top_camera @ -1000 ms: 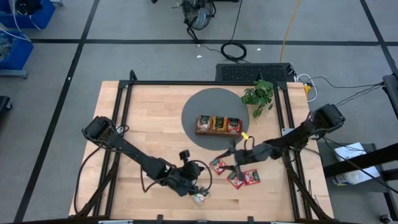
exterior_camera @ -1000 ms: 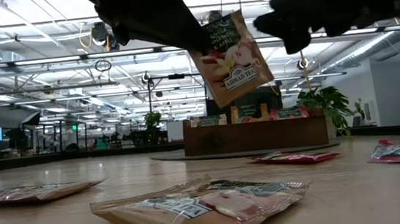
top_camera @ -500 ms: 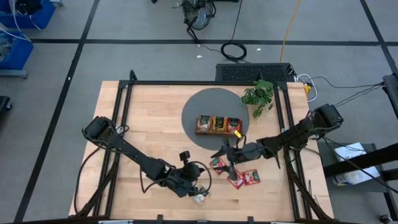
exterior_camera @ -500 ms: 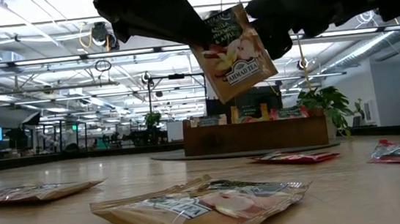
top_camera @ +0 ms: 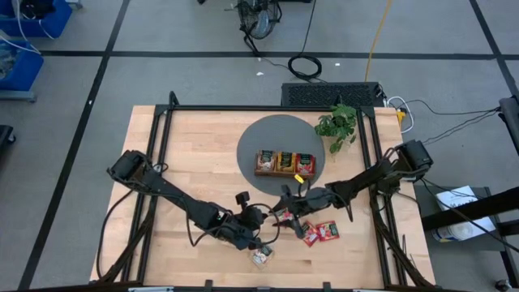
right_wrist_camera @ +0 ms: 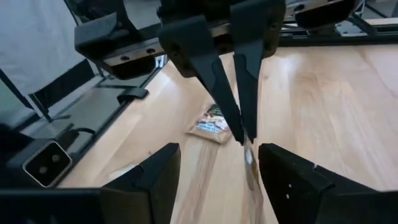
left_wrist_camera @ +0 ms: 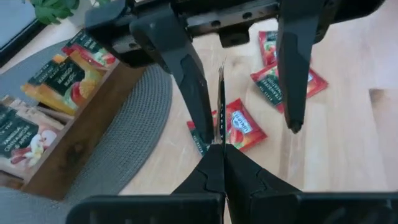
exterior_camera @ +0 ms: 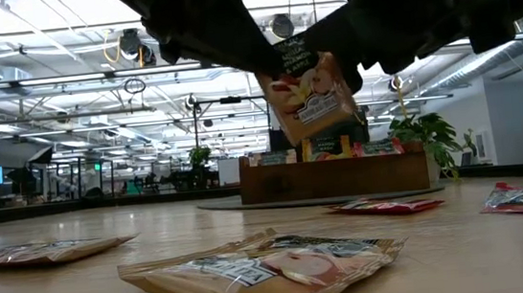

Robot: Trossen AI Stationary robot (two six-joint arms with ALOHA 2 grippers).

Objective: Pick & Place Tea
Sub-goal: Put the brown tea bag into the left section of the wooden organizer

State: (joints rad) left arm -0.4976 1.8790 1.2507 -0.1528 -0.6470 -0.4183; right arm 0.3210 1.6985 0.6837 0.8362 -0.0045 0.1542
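Observation:
A beige tea packet (exterior_camera: 313, 98) hangs in the air over the table's near middle, with my left gripper (left_wrist_camera: 219, 149) shut on it. In both wrist views the packet shows edge-on as a thin strip (right_wrist_camera: 250, 163). My right gripper (right_wrist_camera: 219, 152) has come in level from the table's right and stands open, one finger on each side of the packet; a gap shows on at least one side. In the high view the two grippers meet (top_camera: 277, 216) just near of the grey mat. My left gripper pinches the beige packet by its upper edge (left_wrist_camera: 220, 134) between its two fingers. The fingers (right_wrist_camera: 245, 106) slant down from the table's left. The packet hangs tilted below the fingertips, lifted clear of the table.
A wooden tray (top_camera: 285, 172) holding packets sits on a round grey mat (top_camera: 259, 138), with a plant (top_camera: 336, 123) at the far right. Red packets (top_camera: 328, 230) lie under the right arm. Beige packets lie near the front edge (top_camera: 261, 258) and at the left (exterior_camera: 41, 251).
My right gripper has moved toward the table's left, up to the hanging packet, until its fingers stand on either side of it. The left gripper has kept its hold almost in place.

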